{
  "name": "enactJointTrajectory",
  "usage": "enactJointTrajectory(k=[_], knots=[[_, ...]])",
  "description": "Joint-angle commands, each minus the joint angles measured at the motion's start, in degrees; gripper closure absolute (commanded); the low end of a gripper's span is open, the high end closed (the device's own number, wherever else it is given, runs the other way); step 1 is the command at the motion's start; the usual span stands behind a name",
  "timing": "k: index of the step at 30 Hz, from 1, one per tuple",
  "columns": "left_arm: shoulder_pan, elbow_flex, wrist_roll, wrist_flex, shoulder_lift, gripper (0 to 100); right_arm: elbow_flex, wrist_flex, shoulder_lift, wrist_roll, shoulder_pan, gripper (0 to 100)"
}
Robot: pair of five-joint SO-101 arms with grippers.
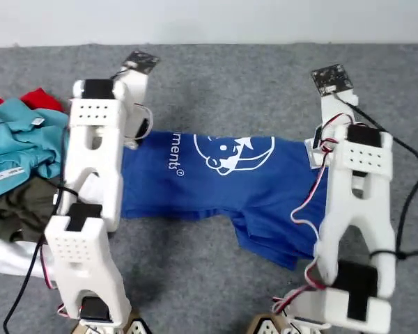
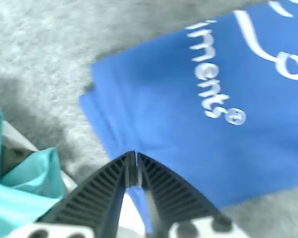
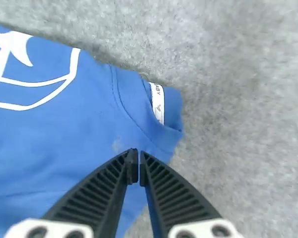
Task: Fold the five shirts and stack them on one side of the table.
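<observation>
A: Two white printed arms stand over a grey felt-like table surface (image 1: 251,76). What lies behind it?

B: A plain white wall (image 1: 209,21) runs along the far edge.

A: Where is the shirt being worked on?

B: A blue cotton T-shirt with a white printed drawing and lettering (image 1: 223,181) lies flat across the middle of the felt, between the two arms. One sleeve part is bunched toward the near side, by the right arm (image 1: 355,202).

A: And the other shirts?

B: They are heaped at the left edge, beside the left arm (image 1: 90,181). A teal shirt (image 1: 21,136) is on top, a red one (image 1: 40,99) pokes out behind it, a dark olive one (image 1: 21,209) sits nearer, and a white one (image 1: 7,254) is nearest of all. They are crumpled, not folded.

A: How do the claws stand?

B: The left gripper (image 2: 133,159) has its black ribbed jaws pressed together, tips above the blue shirt's edge on the side nearest the pile. The right gripper (image 3: 134,157) is likewise pressed together, tips above the blue cloth just beside the collar and its white neck label (image 3: 157,101).

A: Is either one pinching fabric?

B: No, the tips are clear of the cloth.
</observation>
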Motion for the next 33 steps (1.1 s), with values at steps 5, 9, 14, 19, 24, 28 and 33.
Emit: enactJointTrajectory(k=[5, 9, 14, 19, 24, 28, 33], knots=[[9.67, -2.15, -0.97, 3.6, -8.62, 99, -1.67, 10.68, -18.07, -0.7, 2.95, 98.7], [15.38, -2.15, -0.97, 3.6, -9.05, 99, -1.67, 14.9, -26.77, -0.7, 6.37, 98.7], [23.47, -2.15, -0.97, 3.16, -8.53, 99, -1.41, 18.07, -36.53, -0.53, 13.41, 98.7], [31.82, -2.07, -2.99, 3.16, -7.82, 98, -0.53, 21.14, -42.07, -0.35, 22.9, 98.7], [39.56, -2.07, -3.25, 3.25, -3.34, 98, 3.25, 21.41, -44.62, -0.26, 30.55, 98.7], [43.78, -2.15, -3.25, 3.43, 2.29, 97, 5.98, 21.41, -47.08, 0.97, 34.15, 98.7], [45.89, -2.15, -3.25, 3.6, 9.93, 94, 9.23, 21.41, -51.21, 6.59, 35.03, 98.7]])
